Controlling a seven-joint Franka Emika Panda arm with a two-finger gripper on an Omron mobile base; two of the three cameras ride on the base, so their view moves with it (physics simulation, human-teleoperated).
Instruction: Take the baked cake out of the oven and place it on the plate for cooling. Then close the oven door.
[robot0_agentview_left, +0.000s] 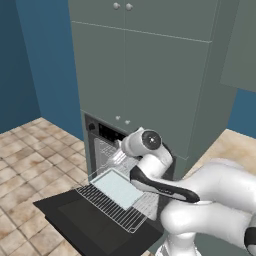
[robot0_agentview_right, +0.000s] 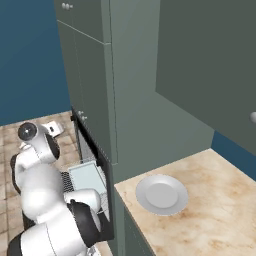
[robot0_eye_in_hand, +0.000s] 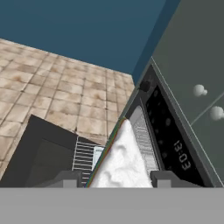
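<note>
- Gripper (robot0_eye_in_hand: 113, 178) pinches the baked cake (robot0_eye_in_hand: 122, 162) between its 2 fingers (robot0_eye_in_hand: 69, 178), in front of the oven (robot0_agentview_left: 102, 137).
- Oven door (robot0_agentview_left: 87, 227) lies open, tray (robot0_agentview_left: 118, 188) on the pulled-out rack (robot0_agentview_left: 112, 207).
- Plate (robot0_agentview_right: 161, 194) sits on the counter (robot0_agentview_right: 215, 210), at 3 o'clock from the oven.

White cake (robot0_eye_in_hand: 122, 164), black oven (robot0_eye_in_hand: 168, 127), white-grey plate (robot0_agentview_right: 161, 194), beige tiled floor (robot0_eye_in_hand: 52, 105).

Beige stone counter (robot0_agentview_right: 220, 200) — white plate (robot0_agentview_right: 161, 194) flat on it
</note>
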